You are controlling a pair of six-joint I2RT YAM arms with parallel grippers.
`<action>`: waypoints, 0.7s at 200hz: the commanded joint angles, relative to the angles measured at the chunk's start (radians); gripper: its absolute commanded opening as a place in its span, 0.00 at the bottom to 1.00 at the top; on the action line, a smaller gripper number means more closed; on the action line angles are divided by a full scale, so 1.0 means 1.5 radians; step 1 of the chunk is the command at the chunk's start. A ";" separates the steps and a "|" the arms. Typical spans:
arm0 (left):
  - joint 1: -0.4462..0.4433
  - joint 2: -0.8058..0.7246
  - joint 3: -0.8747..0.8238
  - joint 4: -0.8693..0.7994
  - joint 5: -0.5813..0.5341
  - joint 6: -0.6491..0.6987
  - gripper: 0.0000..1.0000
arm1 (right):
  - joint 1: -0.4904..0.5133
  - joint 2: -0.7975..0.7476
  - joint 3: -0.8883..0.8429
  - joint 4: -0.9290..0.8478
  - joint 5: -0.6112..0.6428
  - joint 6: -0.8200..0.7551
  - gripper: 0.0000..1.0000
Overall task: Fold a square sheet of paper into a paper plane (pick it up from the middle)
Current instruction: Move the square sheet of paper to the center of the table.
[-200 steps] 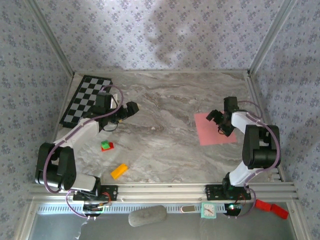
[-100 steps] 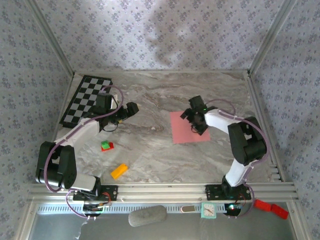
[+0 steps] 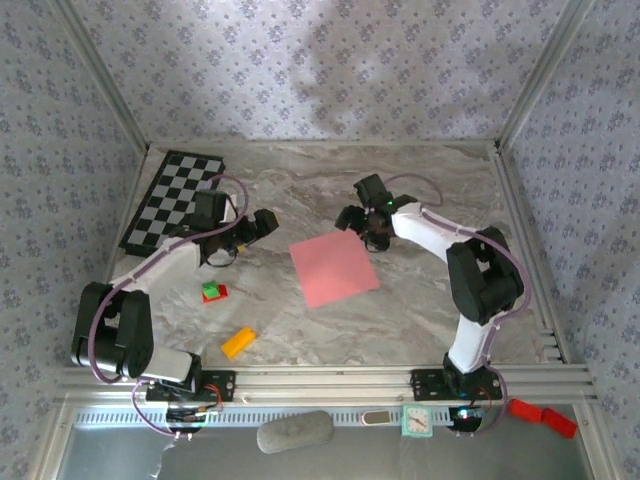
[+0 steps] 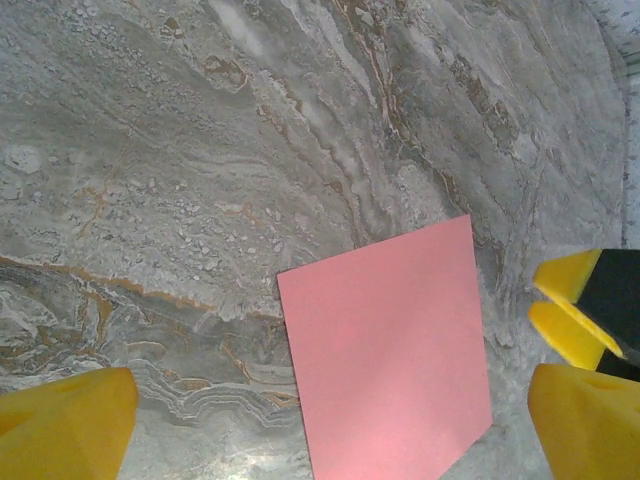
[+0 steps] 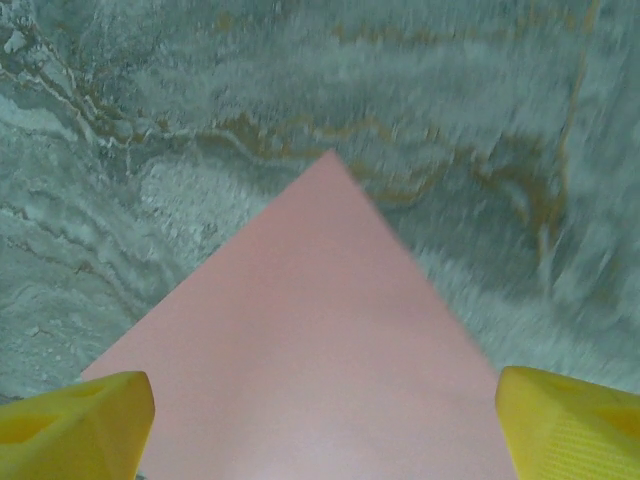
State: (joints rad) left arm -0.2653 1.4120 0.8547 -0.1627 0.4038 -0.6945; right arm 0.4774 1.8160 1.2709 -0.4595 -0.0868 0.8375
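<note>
Widely spread right tool, over paper corner

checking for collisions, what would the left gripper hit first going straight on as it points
Probably the square sheet of paper, lying flat ahead of the left gripper; depth is unclear.
</note>
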 commanded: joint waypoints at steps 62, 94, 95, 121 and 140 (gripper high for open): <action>-0.019 0.010 -0.004 -0.013 -0.008 -0.020 1.00 | 0.005 0.128 0.152 -0.124 -0.112 -0.342 0.81; -0.021 0.015 -0.003 -0.015 -0.010 -0.024 1.00 | 0.014 0.182 0.206 -0.141 -0.108 -0.353 0.80; -0.021 0.015 -0.003 -0.015 -0.010 -0.023 1.00 | 0.014 0.184 0.208 -0.141 -0.109 -0.353 0.80; -0.022 0.017 -0.002 -0.018 -0.010 -0.025 1.00 | 0.019 0.216 0.232 -0.145 -0.111 -0.349 0.79; -0.023 0.018 -0.003 -0.020 -0.009 -0.025 1.00 | 0.019 0.228 0.235 -0.142 -0.108 -0.335 0.79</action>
State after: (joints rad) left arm -0.2905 1.4288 0.8547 -0.1673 0.3962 -0.7246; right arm 0.5003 2.1242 1.5917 -0.6289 -0.2413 0.3420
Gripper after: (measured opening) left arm 0.998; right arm 0.790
